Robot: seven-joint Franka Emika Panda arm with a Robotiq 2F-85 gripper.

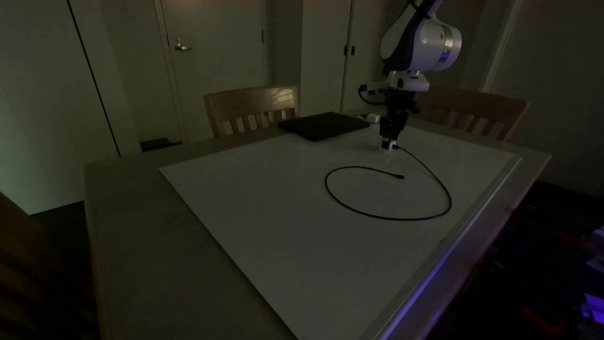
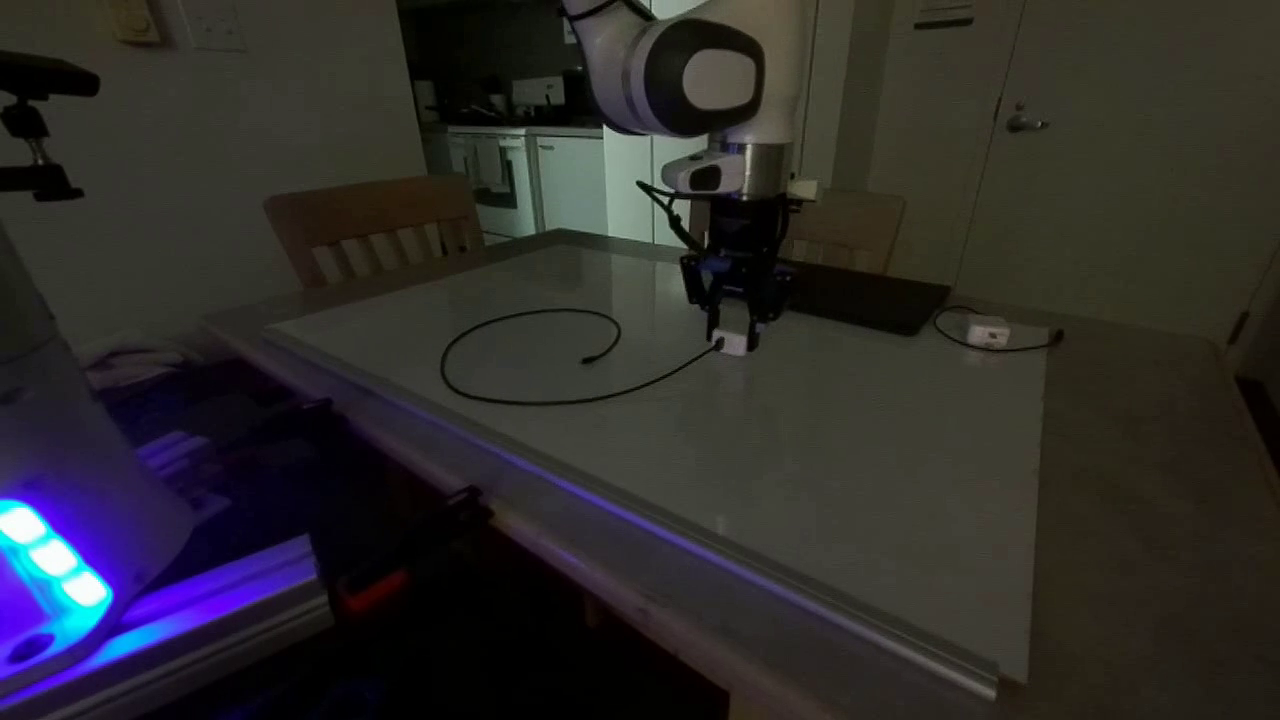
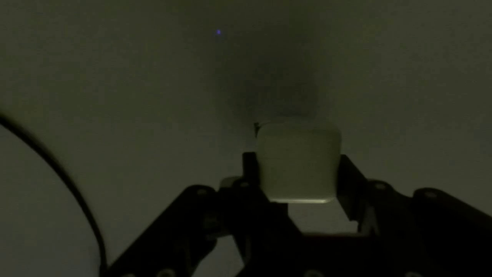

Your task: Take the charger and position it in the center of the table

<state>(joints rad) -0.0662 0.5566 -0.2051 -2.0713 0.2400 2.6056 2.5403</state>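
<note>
The charger [image 2: 735,345] is at the table [image 1: 264,203]: its black cable [image 1: 408,219] lies on the pale top, and its whitish plug [image 3: 298,163] sits well in from every edge, held in the gripper [image 2: 734,338]. In the wrist view the fingers [image 3: 348,188] are narrowed onto both sides of the plug; whether its underside touches the tabletop cannot be told. From the plug the cable sweeps round in an open loop, its bend coming near the edge with the metal strip [image 2: 900,638], its free end lying inside the curve.

The robot arm [image 1: 420,47] reaches down from above. By the strip edge, in an exterior view, the robot base [image 2: 90,480] stands with its lights glowing. Along the edge opposite the strip lies a flat dark pad [image 1: 325,125]. Near it, by a corner of the pale top, sits another whitish block [image 2: 988,331] with a thin dark cord.

A wooden chair [image 1: 245,100] stands behind the pad's edge, in both exterior views; a further chair [image 2: 370,210] stands at an adjoining edge. Beyond are a door [image 1: 214,61] with a lever handle and a white stove [image 2: 512,185].
</note>
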